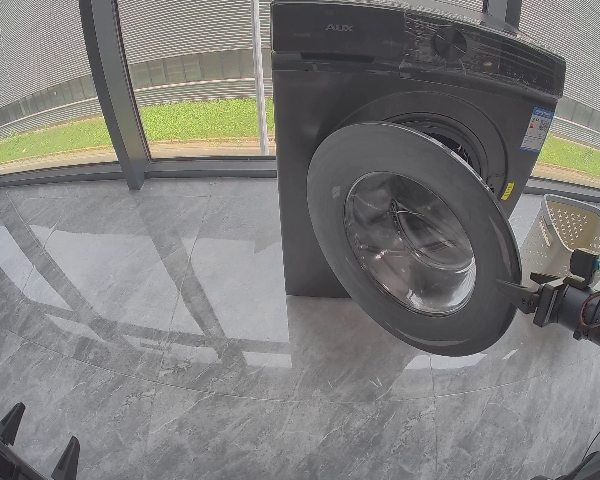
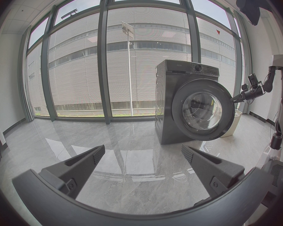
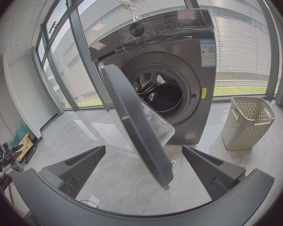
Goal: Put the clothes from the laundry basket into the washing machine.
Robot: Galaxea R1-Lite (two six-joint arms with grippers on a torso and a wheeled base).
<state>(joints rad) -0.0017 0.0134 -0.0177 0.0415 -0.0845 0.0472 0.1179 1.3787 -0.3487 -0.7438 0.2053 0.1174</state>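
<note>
Closing step probably: right gripper, jaws wide, sits at edge of round dark-grey washer door; left gripper also wide. Next: push shut.

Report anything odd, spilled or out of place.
Nothing spilled or damaged. The washer door hangs wide open, its edge between the fingers of the open right gripper; dark clothes lie inside. Clear film wrinkles over the control panel.

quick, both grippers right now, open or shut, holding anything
left gripper: open, holding nothing.
right gripper: open, fingers either side of the washing machine door edge, not clamped on it.
</note>
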